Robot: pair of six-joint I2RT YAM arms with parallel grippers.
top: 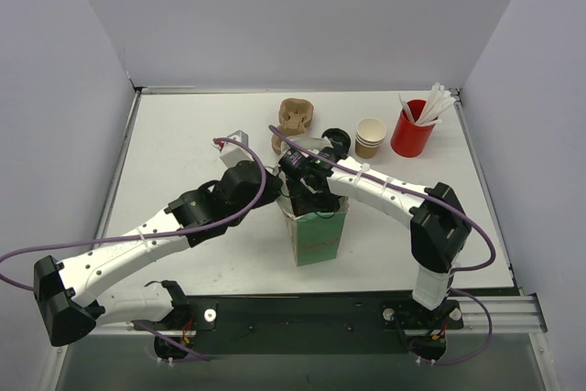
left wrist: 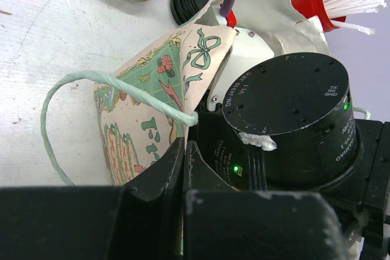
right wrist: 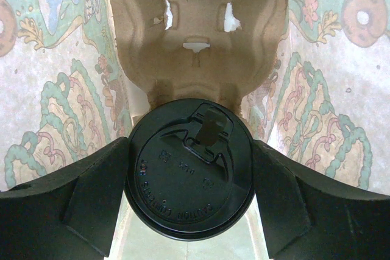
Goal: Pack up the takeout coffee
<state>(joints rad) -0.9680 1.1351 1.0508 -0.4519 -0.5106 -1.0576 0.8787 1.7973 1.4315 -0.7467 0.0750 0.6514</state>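
White table (top: 183, 144), walled on 3 sides. Green printed paper bag (top: 320, 240) is stood upright near front centre. Along the rear, L to R: stack of brown pulp cup carriers (top: 297, 117), black lids (top: 337, 139), stack of tan cups (top: 370, 137), red cup w/ white sticks (top: 411, 132). Carriers and lids are set close together; the red cup is just beside the tan cups.

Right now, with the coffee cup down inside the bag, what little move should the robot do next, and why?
Probably ease the right gripper straight down a touch. Its jaws grip the takeout coffee over the near pocket of the cup carrier inside the paper bag, and I cannot tell whether it is seated. The left gripper pinches the bag's edge open.
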